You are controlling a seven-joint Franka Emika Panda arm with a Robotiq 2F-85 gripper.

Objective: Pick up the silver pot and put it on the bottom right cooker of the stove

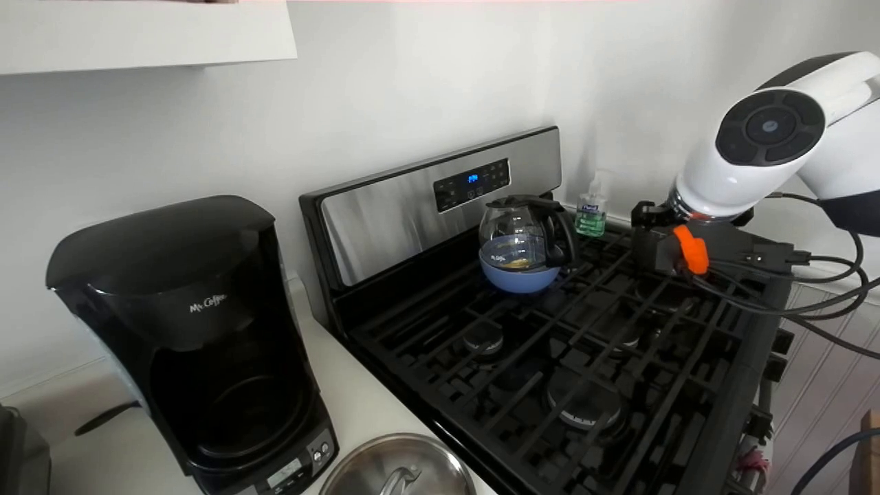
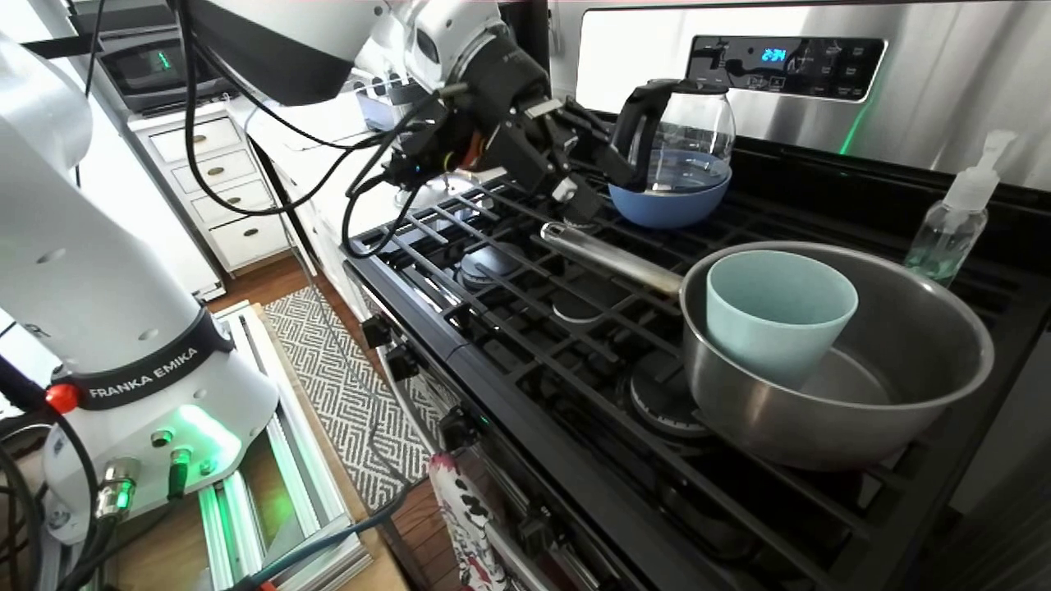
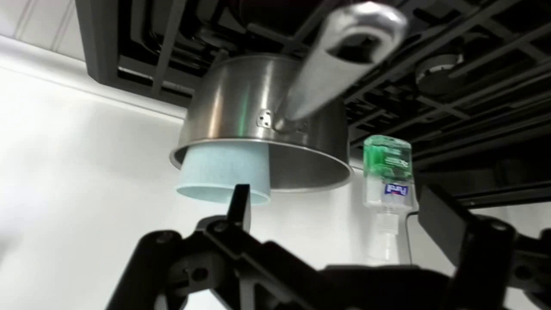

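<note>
My pincer (image 3: 333, 193), closest in the wrist view: fingers apart. Task pot (image 2: 764, 423) on the stove (image 2: 525, 420), handle (image 2: 612, 258) pointing my way, its end near my fingertips in an exterior view. Pale cup (image 2: 772, 328) in the pot, sticking up past the rim. Sanitizer (image 1: 591, 218) near it. Carafe (image 1: 512, 223), blue at the bottom, also on the stove, toward the back.

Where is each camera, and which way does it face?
In an exterior view: by the coffee maker, facing across the stove; the arm shows.
In an exterior view: near the silver pot, facing back over the stove; the robot's base and arm show.
Wrist view: on the arm, picture upside down, facing the pot past open fingers.
Both exterior views share the stove and carafe.
</note>
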